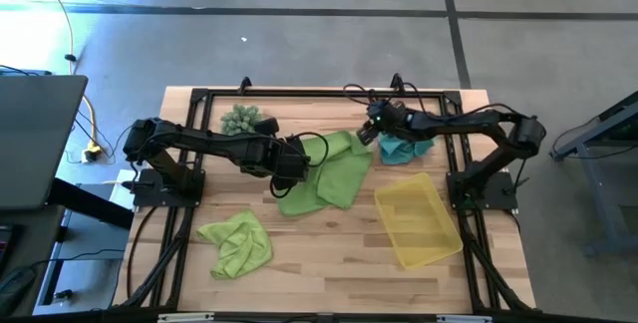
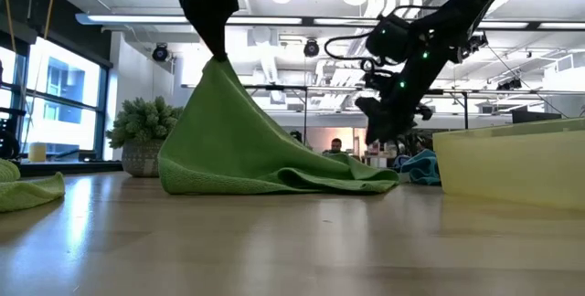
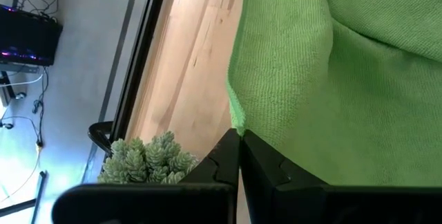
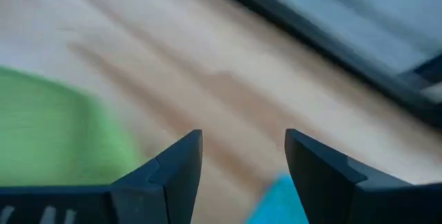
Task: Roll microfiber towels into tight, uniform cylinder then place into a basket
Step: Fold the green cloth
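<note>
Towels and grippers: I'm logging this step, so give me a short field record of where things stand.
left gripper: shut on lifted green towel, one edge raised
right gripper: open, empty, above table near teal towel
second green towel: crumpled, near front-left
basket: no towels inside
plant ball: back of table
rolled towels: none

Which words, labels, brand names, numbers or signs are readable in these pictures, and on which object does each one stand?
None: no readable text shows in any view.
The green towel, the basket, the table and both arms carry no visible lettering.
</note>
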`<state>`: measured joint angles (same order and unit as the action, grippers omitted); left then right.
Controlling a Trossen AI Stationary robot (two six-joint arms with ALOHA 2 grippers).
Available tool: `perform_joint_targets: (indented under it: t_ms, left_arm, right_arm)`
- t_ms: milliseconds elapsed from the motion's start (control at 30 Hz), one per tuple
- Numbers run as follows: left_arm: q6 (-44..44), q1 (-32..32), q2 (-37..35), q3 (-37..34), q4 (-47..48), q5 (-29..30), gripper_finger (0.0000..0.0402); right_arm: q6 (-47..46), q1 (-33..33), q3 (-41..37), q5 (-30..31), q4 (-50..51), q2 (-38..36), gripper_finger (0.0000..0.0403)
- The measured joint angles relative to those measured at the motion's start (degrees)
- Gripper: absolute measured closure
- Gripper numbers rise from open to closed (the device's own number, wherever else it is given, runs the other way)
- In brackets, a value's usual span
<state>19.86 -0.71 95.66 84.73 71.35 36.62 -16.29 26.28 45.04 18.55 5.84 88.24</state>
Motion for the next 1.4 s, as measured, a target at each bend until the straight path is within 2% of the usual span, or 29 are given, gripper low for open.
perform_joint_targets:
  t_ms: [100, 167, 333, 467, 767, 833, 1033, 1233, 1400]
  left_arm:
    - [0.02, 0.00, 0.00, 0.00, -0.02, 0.00, 0.0401]
    - [0.03, 0.00, 0.00, 0.00, -0.02, 0.00, 0.0401]
    - [0.08, 0.00, 0.00, 0.00, -0.04, -0.04, 0.0401]
    - [0.08, -0.01, 0.00, 0.00, -0.04, -0.47, 0.0401]
    - [0.08, 0.00, 0.00, 0.00, -0.02, -0.55, 0.0401]
    - [0.08, 0.00, 0.00, 0.00, -0.02, -0.55, 0.0401]
    - [0.08, -0.01, 0.00, 0.00, -0.03, -0.51, 0.0401]
    - [0.08, 0.00, 0.00, 0.00, 0.01, -0.48, 0.0401]
    - [0.84, 0.00, 0.00, 0.00, 0.77, -0.42, 0.0401]
  right_arm:
    - [-4.95, -1.24, 0.02, -11.46, -2.66, -1.00, 0.0203]
    - [-6.36, -3.32, 0.02, -14.82, -4.49, -0.72, 0.0203]
    - [-5.82, -7.88, 0.04, -12.55, -10.92, 2.63, 0.0203]
    - [-5.82, -7.94, 0.04, -9.52, -12.60, 4.93, 0.0203]
    - [-7.68, -5.63, 0.02, -12.13, -11.90, 8.59, 0.0203]
    - [-5.98, -4.64, 0.02, -10.63, -11.30, 8.59, 0.0203]
    - [-0.81, -0.15, 0.02, -1.19, -6.68, 8.59, 0.0203]
    - [2.18, 3.85, 0.08, 0.06, -4.82, 7.60, 0.0203]
    - [4.79, 5.15, 4.27, -0.80, 0.51, 6.90, 0.0203]
